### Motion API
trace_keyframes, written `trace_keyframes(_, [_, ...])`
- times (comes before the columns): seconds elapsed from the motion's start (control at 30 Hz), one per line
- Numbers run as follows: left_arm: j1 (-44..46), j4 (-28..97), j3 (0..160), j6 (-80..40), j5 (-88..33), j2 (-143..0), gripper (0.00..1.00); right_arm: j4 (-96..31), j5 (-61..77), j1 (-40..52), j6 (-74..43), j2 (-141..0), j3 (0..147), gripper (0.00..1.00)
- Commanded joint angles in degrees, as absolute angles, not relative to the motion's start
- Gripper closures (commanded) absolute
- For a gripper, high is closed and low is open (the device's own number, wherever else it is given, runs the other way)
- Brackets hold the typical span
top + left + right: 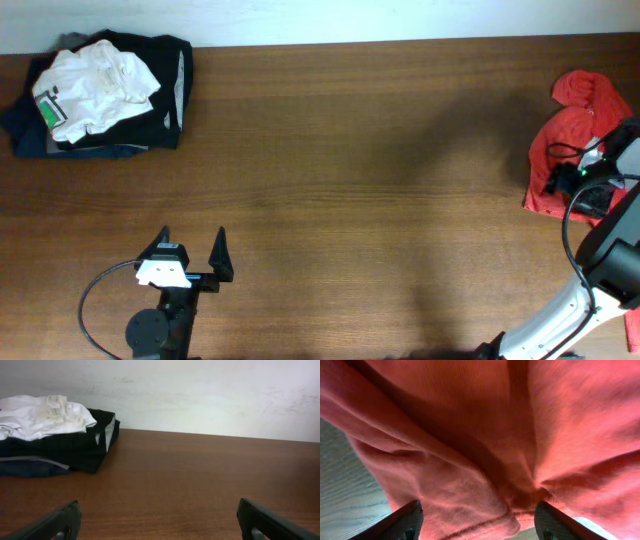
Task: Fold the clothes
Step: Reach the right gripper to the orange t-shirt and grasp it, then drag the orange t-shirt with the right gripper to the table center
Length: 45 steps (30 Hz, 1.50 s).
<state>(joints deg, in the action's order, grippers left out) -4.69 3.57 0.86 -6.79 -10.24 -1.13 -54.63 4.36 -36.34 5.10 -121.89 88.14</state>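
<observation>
A crumpled red garment (565, 150) lies at the table's far right edge. My right gripper (578, 188) hangs over it with its jaws open; the right wrist view shows red cloth (485, 450) filling the frame and lying between the two spread fingers (477, 527). A stack of folded dark clothes (150, 100) with a white garment (95, 85) on top sits at the far left corner, also shown in the left wrist view (60, 445). My left gripper (190, 255) is open and empty over bare wood near the front left (160, 522).
The brown wooden table (350, 150) stretches between the two piles. A white wall (200, 395) rises behind its far edge. Black cables trail from both arms near the front left and at the right edge.
</observation>
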Motion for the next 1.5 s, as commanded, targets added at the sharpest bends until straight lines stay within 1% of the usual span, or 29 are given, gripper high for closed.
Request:
trace_keyframes(0.0, [-5.06,3.55,0.49,-7.27,-10.2,-0.67,0.01,-54.19,3.84,-36.4,5.34,-122.37,87.7,0.41])
trace_keyframes(0.03, [-5.04,3.55,0.49,-7.27,-10.2,-0.67,0.01,-54.17,3.84,-36.4,5.34,-122.37,87.7,0.49])
trace_keyframes(0.07, [-5.04,3.55,0.49,-7.27,-10.2,-0.67,0.01,-54.13,3.84,-36.4,5.34,-122.37,87.7,0.52])
trace_keyframes(0.1, [-5.06,3.53,0.49,-7.27,-10.2,-0.67,0.01,-53.98,3.84,-36.38,5.08,-122.37,87.7,0.52])
trace_keyframes(0.17, [-5.06,3.55,0.49,-7.27,-10.17,-0.67,0.01,-53.95,3.81,-36.4,4.03,-122.37,87.83,0.59])
trace_keyframes(0.2, [-5.06,3.53,0.49,-7.27,-10.2,-0.67,0.01,-54.0,3.81,-36.4,4.03,-122.37,87.83,0.59])
trace_keyframes(0.23, [-5.06,3.53,0.49,-7.27,-10.2,-0.67,0.01,-54.0,3.81,-36.4,4.03,-122.37,87.83,0.66])
trace_keyframes(0.3, [-5.06,3.55,0.49,-7.27,-10.2,-0.67,0.01,-54.06,3.81,-36.4,4.03,-122.37,87.83,0.94])
trace_keyframes(0.33, [-5.06,3.55,0.49,-7.27,-10.2,-0.67,0.01,-54.5,3.79,-36.4,3.7,-122.34,88.14,0.96])
trace_keyframes(0.4, [-5.06,3.55,0.49,-7.27,-10.2,-0.67,0.01,-57.41,3.86,-36.38,0.27,-122.21,91.48,0.96])
trace_keyframes(0.47, [-5.06,3.55,0.49,-7.27,-10.2,-0.67,0.01,-63.44,4.64,-35.44,-1.41,-121.45,99.04,0.96])
trace_keyframes(0.53, [-5.06,3.55,0.49,-7.27,-10.2,-0.67,0.01,-69.63,6.11,-31.92,-1.39,-120.27,108.38,0.96])
trace_keyframes(0.57, [-5.06,3.55,0.49,-7.27,-10.2,-0.67,0.01,-72.2,7.4,-29.04,-1.37,-119.77,112.81,0.96])
trace_keyframes(0.63, [-5.04,3.53,0.49,-7.27,-10.2,-0.67,0.01,-75.94,17.06,-19.33,-1.41,-119.33,121.51,0.96])
trace_keyframes(0.67, [-5.04,3.53,0.49,-7.27,-10.2,-0.67,0.01,-76.09,20.01,-15.14,-1.54,-119.33,123.17,0.96])
trace_keyframes(0.73, [-5.04,3.55,0.49,-7.27,-10.2,-0.67,0.01,-75.11,20.78,-6.76,-2.94,-119.33,124.27,0.96])
trace_keyframes(0.87, [-5.06,3.55,0.49,-7.27,-10.2,-0.67,0.01,-70.5,20.75,19.09,-3.49,-119.39,124.16,0.96])
trace_keyframes(0.93, [-5.06,3.55,0.49,-7.27,-10.2,-0.67,0.01,-68.93,17.76,33.23,-3.49,-119.42,124.14,0.95])
trace_keyframes(0.97, [-5.06,3.53,0.49,-7.27,-10.2,-0.67,0.01,-68.29,15.03,39.35,-3.53,-119.42,124.14,0.83])
trace_keyframes(1.0, [-5.06,3.55,0.49,-7.27,-10.2,-0.67,0.01,-68.12,11.49,43.86,-5.13,-119.42,124.16,0.43])
trace_keyframes(1.03, [-5.04,3.55,0.49,-7.27,-10.2,-0.67,0.01,-68.12,9.28,45.8,-7.44,-119.42,124.18,0.32])
trace_keyframes(1.07, [-5.06,3.55,0.49,-7.27,-10.2,-0.67,0.01,-68.12,8.21,46.94,-9.47,-119.39,124.2,0.13])
trace_keyframes(1.1, [-5.04,3.55,0.49,-7.27,-10.2,-0.67,0.01,-68.23,8.29,47.11,-10.2,-119.15,124.44,0.01])
trace_keyframes(1.17, [-5.06,3.55,0.49,-7.27,-10.2,-0.67,0.01,-70.35,8.32,45.41,-10.17,-118.56,126.13,0.01])
trace_keyframes(1.2, [-5.06,3.55,0.49,-7.27,-10.2,-0.67,0.01,-73.54,8.29,43.75,-10.2,-118.17,128.14,0.01])
trace_keyframes(1.27, [-5.06,3.55,0.49,-7.27,-10.2,-0.67,0.01,-84.38,6.92,37.91,-10.22,-117.21,134.54,0.01])
trace_keyframes(1.33, [-5.06,3.53,0.49,-7.27,-10.2,-0.67,0.01,-90.83,6.61,32.21,-10.17,-116.49,136.84,0.01])
trace_keyframes(1.4, [-5.04,3.55,0.49,-7.27,-10.2,-0.67,0.01,-97.36,6.07,25.76,-8.4,-116.79,135.55,0.02])
trace_keyframes(1.47, [-5.04,3.53,0.49,-7.27,-10.2,-0.67,0.01,-97.34,1.93,21.26,-8.84,-116.84,130.56,0.01])
